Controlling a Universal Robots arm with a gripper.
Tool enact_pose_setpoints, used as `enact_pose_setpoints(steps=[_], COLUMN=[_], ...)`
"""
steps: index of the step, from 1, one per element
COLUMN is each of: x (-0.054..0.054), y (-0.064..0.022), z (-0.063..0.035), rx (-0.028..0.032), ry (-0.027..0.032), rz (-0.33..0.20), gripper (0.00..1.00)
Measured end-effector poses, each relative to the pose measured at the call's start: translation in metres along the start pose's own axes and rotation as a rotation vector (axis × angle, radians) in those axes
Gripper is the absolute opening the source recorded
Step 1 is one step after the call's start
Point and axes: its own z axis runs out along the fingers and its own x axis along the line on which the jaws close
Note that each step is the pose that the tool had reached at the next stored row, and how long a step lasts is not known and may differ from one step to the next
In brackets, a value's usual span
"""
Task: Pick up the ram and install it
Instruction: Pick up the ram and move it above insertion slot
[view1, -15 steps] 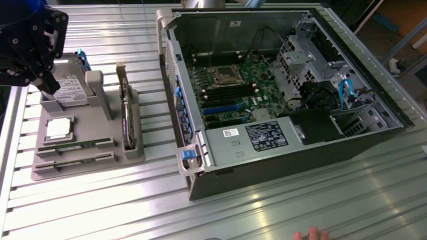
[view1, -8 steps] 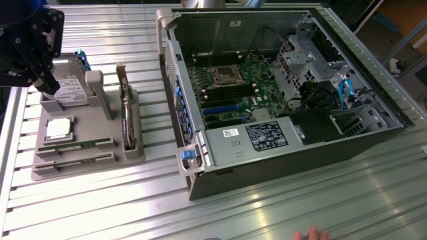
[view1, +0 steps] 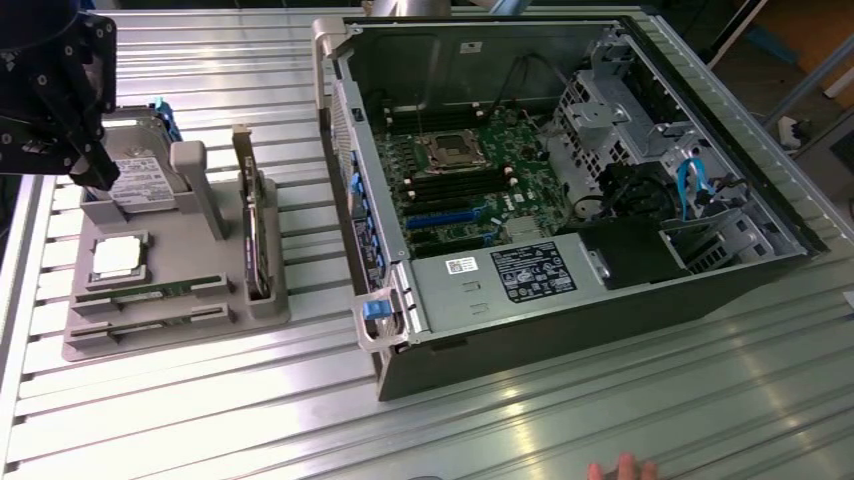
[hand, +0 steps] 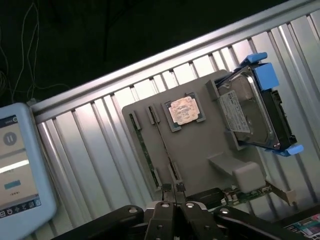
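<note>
The fingers (hand: 186, 206) are pressed together, tip against tip, with nothing between them. In the wrist view they hang over the end of the grey tray (hand: 210, 145) where its two long slots run out. The gripper (view1: 96, 176) points downward from the black arm (view1: 47, 70), which stands over the tray's corner farthest from the computer case, beside the hard drive.

The open computer case (view1: 561, 190) lies on its side next to the tray, apart from it, with its motherboard (view1: 461, 185) facing up. The tray rests flat on the ribbed metal table (view1: 601, 400). A hard drive (view1: 140, 175) in a blue-edged carrier stands tilted at the tray's arm end. An expansion card (view1: 254, 225) stands on edge along the tray's side nearest the case. The ram (view1: 140, 292) lies edge-up in a long slot at the tray's end opposite the hard drive, untouched by the gripper. The square silver processor (view1: 118, 256) sits in a recess between the hard drive and the ram. A light-blue tablet (hand: 17, 165) lies well off the tray. A person's fingertips (view1: 621, 468) show in front of the case, far from the tray.
</note>
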Motion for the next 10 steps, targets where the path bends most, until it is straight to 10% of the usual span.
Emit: enact_pose_setpoints(steps=[10], x=[0.0000], y=[0.0000], z=[0.0000], rx=[0.0021], ry=[0.0067], rz=[-0.163], gripper=[0.11])
